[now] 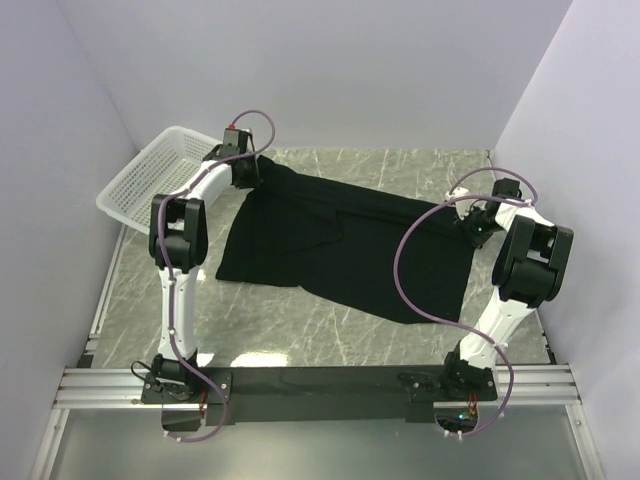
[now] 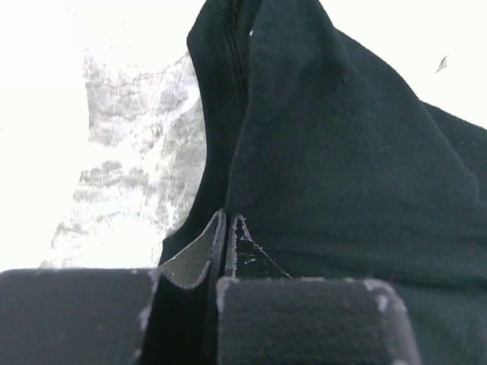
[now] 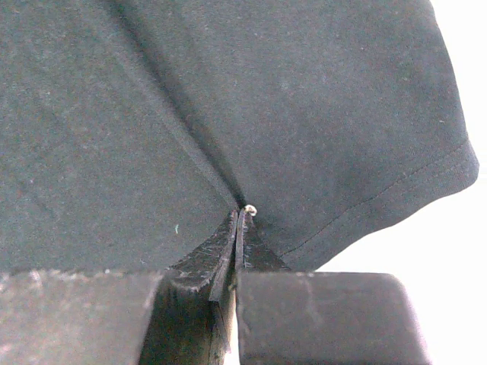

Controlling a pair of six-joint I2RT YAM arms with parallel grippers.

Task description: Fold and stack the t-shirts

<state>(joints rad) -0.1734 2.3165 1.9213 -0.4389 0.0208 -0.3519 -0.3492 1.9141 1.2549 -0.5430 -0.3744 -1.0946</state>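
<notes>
A black t-shirt (image 1: 340,240) lies spread across the marble table, stretched between both grippers. My left gripper (image 1: 250,172) is at its far left corner, shut on the cloth; in the left wrist view the jaws (image 2: 227,220) pinch a raised fold of the t-shirt (image 2: 342,167). My right gripper (image 1: 472,228) is at the shirt's right edge, shut on the cloth; in the right wrist view the jaws (image 3: 240,217) pinch a crease of the t-shirt (image 3: 228,99) near a hemmed edge (image 3: 411,190).
A white mesh basket (image 1: 150,175) stands at the far left, just beside the left gripper. White walls enclose the table on three sides. Purple cables loop off both arms. Bare marble (image 1: 300,325) shows in front of the shirt.
</notes>
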